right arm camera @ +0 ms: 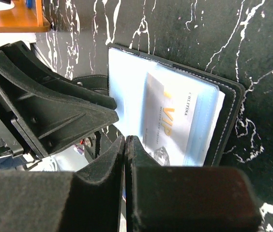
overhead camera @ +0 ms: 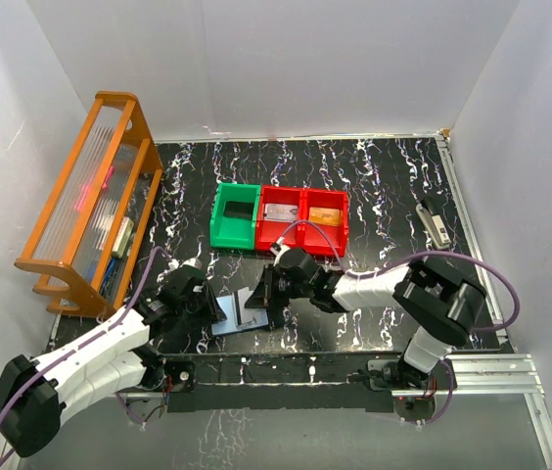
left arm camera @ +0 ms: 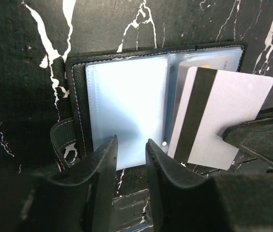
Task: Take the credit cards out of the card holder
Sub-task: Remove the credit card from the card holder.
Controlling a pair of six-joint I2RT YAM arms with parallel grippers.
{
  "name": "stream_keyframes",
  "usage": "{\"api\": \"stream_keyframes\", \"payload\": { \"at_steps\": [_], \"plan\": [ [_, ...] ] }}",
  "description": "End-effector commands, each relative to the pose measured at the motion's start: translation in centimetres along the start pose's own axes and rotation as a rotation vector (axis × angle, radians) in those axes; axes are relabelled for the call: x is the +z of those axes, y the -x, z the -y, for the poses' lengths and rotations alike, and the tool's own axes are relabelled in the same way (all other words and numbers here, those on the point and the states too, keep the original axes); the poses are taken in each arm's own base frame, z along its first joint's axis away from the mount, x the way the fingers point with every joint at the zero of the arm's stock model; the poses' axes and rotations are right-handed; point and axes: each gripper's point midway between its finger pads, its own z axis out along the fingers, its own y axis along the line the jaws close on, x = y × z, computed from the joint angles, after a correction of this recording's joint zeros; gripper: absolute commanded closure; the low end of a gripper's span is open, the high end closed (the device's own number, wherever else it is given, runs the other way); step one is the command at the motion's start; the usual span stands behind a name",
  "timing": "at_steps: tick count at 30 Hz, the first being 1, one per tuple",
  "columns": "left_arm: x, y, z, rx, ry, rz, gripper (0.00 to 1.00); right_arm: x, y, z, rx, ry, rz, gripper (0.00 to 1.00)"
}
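right claw (right arm camera: 126, 142) clenched on silver black-striped credit card (left arm camera: 228, 106), tilted over open dark folding card holder (left arm camera: 127, 111) on marbled worktop (left arm camera: 20, 96) | left claw (left arm camera: 130, 157) parted at holder's near edge | risk: holder might drag along if unpinned

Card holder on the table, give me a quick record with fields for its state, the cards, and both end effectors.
card holder: lying open, light-blue panels facing up
silver card: tilted over one panel, black stripe showing
VIP card: inside a clear sleeve
right end effector: shut on silver card
left end effector: jaws slightly apart at holder's near edge, grip unclear
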Motion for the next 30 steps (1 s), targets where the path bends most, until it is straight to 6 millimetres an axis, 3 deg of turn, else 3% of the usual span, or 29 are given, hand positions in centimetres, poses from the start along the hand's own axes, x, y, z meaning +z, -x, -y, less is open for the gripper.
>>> {"api": "stream_keyframes", "payload": {
  "at_steps": [1,7,15,20,24,26,30],
  "plan": [
    [-1.4,1.6,1.7,0.056,-0.039,0.041,0.68,-1.8,2.3,-2.2,-0.093,0.054,0.123,1.00],
    [-2.7,2.5,3.1,0.067,-0.076,0.066,0.55,-4.8,5.0,-2.9,-0.242,0.014,0.280,1.00],
    [-3.1,2.9,4.0,0.061,-0.136,0.098,0.23,-12.8,11.2,-4.2,-0.513,-0.092,0.692,1.00],
    [-3.1,2.9,3.8,0.049,-0.134,0.104,0.14,-16.0,14.5,-3.3,-0.696,-0.296,0.832,1.00],
    [-3.2,2.7,3.2,0.051,-0.117,0.103,0.11,-16.8,18.0,-2.6,-0.776,-0.427,0.807,1.00],
    [-3.4,2.6,3.1,0.052,-0.111,0.102,0.09,-16.6,20.2,-2.2,-0.779,-0.415,0.772,1.00],
    [-4.1,2.9,2.9,0.059,-0.101,0.115,0.01,-15.4,22.5,-3.1,-0.891,-0.351,0.717,1.00]
  ]
}}
